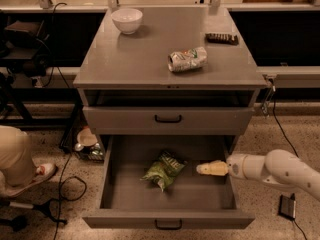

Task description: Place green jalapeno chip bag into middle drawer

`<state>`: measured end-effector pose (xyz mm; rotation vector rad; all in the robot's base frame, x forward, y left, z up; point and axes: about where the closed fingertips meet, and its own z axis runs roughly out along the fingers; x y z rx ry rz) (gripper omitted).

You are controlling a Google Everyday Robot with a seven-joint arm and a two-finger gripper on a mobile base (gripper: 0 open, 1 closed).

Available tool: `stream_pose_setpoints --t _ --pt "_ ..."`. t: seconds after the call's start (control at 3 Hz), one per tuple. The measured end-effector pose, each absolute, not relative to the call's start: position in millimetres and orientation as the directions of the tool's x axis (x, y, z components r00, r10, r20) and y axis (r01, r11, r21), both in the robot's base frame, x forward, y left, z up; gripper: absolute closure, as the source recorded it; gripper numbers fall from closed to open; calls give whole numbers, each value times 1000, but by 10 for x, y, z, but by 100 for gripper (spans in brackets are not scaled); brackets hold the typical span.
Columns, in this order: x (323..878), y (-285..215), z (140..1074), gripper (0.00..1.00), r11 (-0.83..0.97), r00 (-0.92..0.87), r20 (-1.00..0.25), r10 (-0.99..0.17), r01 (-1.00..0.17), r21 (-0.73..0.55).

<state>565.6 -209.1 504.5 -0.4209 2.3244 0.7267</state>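
Observation:
The green jalapeno chip bag (162, 170) lies flat on the floor of the open middle drawer (200, 194), left of centre, with nothing touching it. My gripper (201, 169) is inside the drawer, low over its floor, a short way to the right of the bag and apart from it. It holds nothing. My white arm (270, 168) reaches in over the drawer's right wall.
The shallower drawer (168, 119) above is closed. On the cabinet top stand a white bowl (126, 20), a silvery-white can (186, 59) and a dark bar (222, 38). A person's leg and shoe (20, 161) and cables lie on the floor at left. A small black box (286, 206) lies at right.

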Motion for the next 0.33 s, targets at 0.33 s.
stream_pose_setpoints --t 0.33 --pt "5696 -2643 5318 0 839 -724 -687 -64 -412 356"
